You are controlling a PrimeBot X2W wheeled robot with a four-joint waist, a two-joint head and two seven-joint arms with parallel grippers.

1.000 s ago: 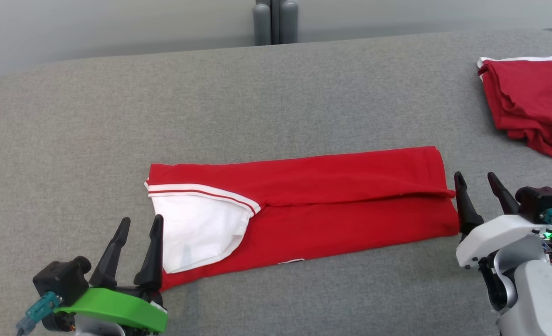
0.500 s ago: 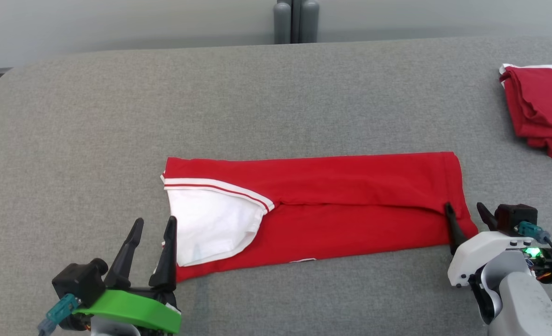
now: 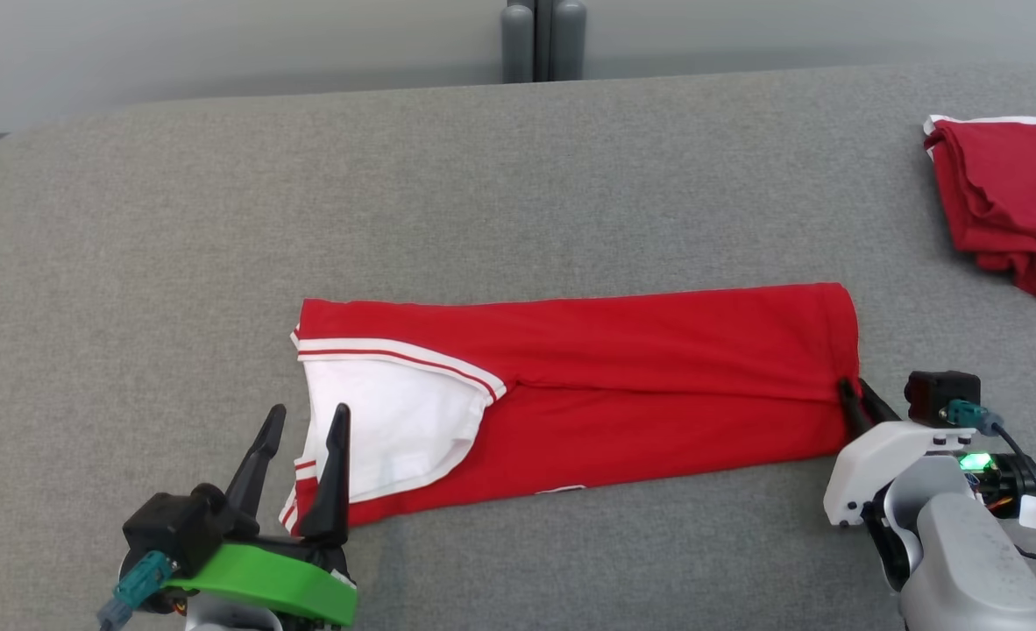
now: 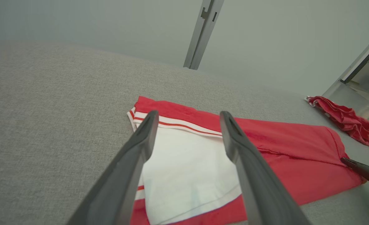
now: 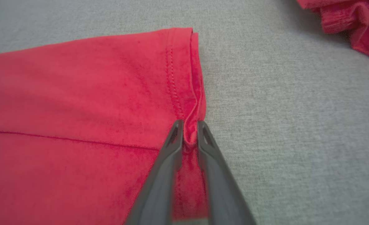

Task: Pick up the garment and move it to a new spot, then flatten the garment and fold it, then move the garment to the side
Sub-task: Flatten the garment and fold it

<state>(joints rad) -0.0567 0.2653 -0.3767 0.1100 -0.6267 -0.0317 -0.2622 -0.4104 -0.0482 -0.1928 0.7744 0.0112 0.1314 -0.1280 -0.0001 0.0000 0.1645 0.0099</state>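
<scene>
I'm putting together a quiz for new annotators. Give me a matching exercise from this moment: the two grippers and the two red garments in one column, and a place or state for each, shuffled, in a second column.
Column one
1. left gripper
2. right gripper
3. nearer red garment
4. farther red garment

Column two
A. pinched shut on a red hem
B. bunched up at the far right
C. open, at the white-panelled end
D. lying flat in a long folded strip

Pairs: 1-C, 2-A, 3-D, 4-B
</scene>
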